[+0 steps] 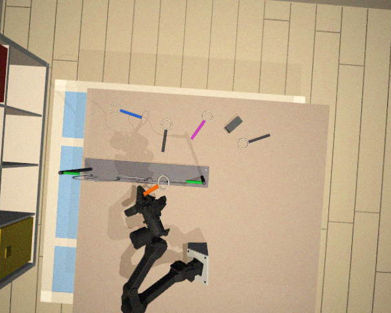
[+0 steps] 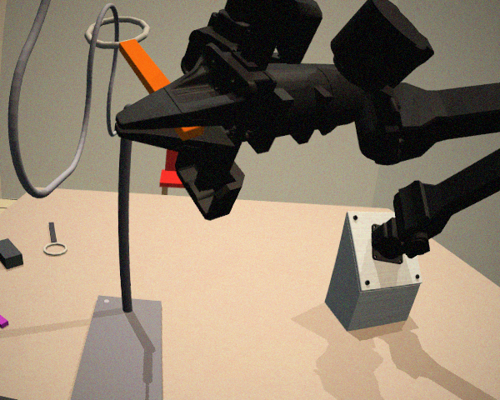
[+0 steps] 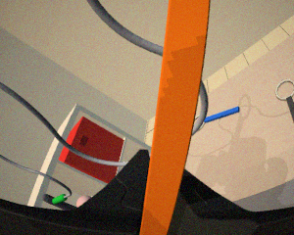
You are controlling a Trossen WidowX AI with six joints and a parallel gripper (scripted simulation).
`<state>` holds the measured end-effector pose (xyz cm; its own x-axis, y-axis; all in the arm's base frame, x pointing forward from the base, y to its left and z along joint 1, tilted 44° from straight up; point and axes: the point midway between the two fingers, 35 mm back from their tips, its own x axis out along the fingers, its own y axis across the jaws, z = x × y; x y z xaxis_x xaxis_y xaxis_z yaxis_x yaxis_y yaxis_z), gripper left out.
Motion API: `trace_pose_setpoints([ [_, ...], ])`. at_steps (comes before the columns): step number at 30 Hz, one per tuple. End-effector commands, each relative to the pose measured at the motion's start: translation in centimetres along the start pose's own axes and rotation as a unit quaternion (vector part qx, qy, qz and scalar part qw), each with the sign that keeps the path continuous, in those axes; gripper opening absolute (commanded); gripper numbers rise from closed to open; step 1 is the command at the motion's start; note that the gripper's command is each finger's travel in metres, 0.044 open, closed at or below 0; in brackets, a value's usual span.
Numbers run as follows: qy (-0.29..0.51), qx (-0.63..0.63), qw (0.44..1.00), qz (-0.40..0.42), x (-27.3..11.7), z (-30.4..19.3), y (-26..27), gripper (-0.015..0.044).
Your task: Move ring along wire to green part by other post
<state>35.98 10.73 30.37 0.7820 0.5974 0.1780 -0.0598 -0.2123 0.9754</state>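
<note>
So the claw (image 1: 141, 190) (image 2: 117, 123) (image 3: 149, 159) is pinching the orange handle (image 1: 150, 190) (image 2: 142, 64) (image 3: 178, 98), and the exterior view shows why that grip makes sense: the handle runs up and left out of the fingers, so the ring (image 1: 163, 182) (image 2: 144, 36) sits at the upper left of the frame while the bulky arm stays off to the right of the wire (image 1: 131, 177) (image 2: 14, 107) (image 3: 26, 105). Holding it by the handle probably keeps the fingers off the grey stretch, which nothing here may touch.

The ring lies nearly flat around the top of a tall bend, with the wire going through it. That tilt looks deliberate, since a ring wants to sit square to whatever runs through it, and the wire is steep there. Can't tell how much gap is left on each side.

From the top, it's between the two green parts, nearer the right one (image 1: 193, 182) than the left one (image 1: 71, 173) (image 3: 59, 199). Which is the goal isn't certain from this. Fingertips look awfully near the wire in the exterior view, though depth is hard to judge. Next move probably calls for small steps, turning the ring with the bend.
</note>
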Motion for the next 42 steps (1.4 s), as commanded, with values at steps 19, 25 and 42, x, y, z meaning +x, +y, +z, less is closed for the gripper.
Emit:
trace_pose_setpoints([
  [19,-0.022,0.142,0.987,0.075,0.1,0.5,1.8,-0.015],
  [25,-0.028,0.187,0.977,0.1,0.1,0.7,2.4,-0.015],
  [42,-0.043,0.308,0.936,0.168,-0.1,1.4,3.9,-0.015],
])
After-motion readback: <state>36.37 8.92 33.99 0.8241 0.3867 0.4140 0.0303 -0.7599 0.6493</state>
